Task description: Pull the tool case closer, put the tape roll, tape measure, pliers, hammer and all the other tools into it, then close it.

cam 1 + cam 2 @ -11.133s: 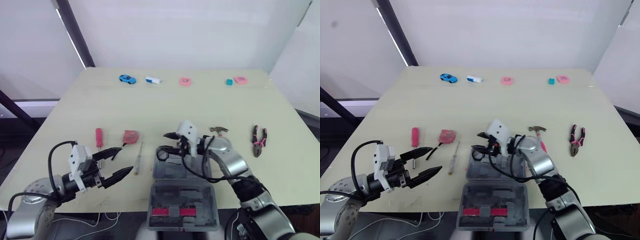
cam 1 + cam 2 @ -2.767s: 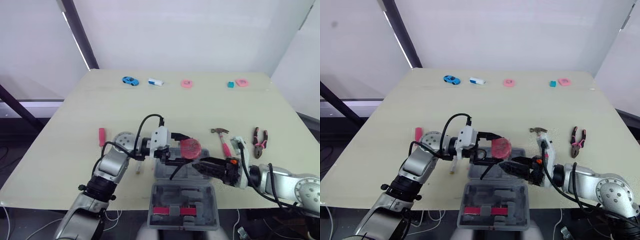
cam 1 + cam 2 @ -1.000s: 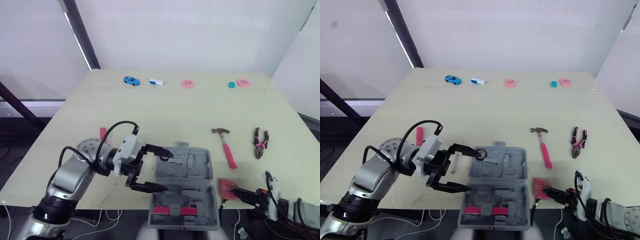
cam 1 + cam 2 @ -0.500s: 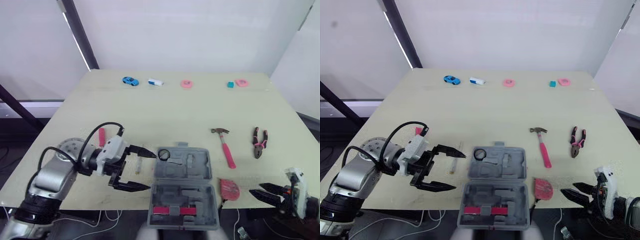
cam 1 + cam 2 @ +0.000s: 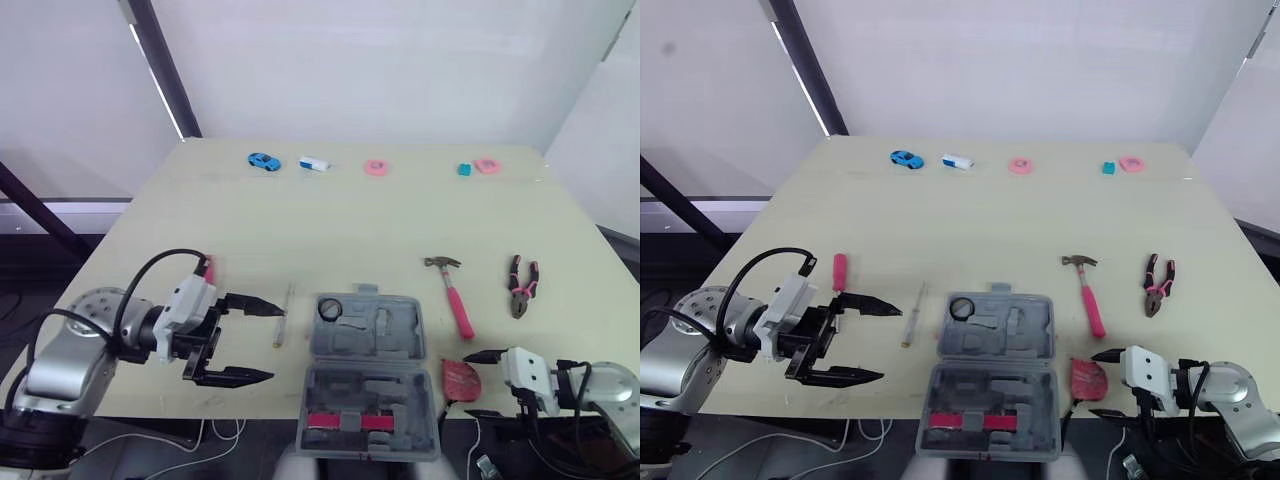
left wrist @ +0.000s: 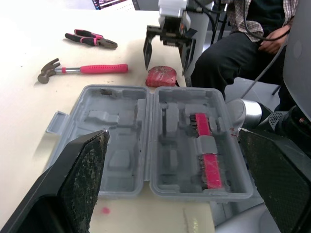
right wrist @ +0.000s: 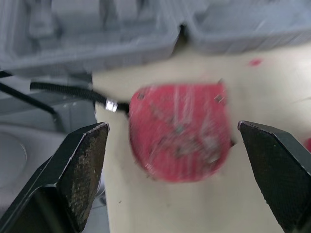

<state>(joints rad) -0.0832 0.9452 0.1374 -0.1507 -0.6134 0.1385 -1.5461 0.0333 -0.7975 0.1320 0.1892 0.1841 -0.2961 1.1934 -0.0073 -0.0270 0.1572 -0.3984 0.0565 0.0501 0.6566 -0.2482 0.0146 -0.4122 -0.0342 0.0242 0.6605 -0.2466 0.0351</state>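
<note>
"Looking down from the head camera, where do the tools lie?" the desk asks.

"I see the grey tool case (image 5: pixel 398 332) lying open and flat at the near edge of the table (image 5: pixel 380 220); the black tape roll (image 5: pixel 329 309) sits in the far-left corner of its farther half; the pink-handled hammer (image 5: pixel 453 296) lies on the table to the right of the case, with the pliers (image 5: pixel 520 286) further right again; the red tape measure (image 5: pixel 458 377) rests on the table just beside the case's right side, close to the near edge; a clear-handled screwdriver (image 5: pixel 281 316) lies just left of the case, and a red-handled screwdriver (image 5: pixel 839 271) further left."

"And the claws?"

"My left gripper (image 5: pixel 272 343) hangs over the table left of the case, its two black fingers spread wide and holding nothing; my right gripper (image 5: pixel 472 384) sits low at the near edge, also spread wide, with the tape measure lying between the fingertips and clear of both; through the left wrist camera I also see a seated person (image 6: pixel 243 43) beyond the table."
</note>
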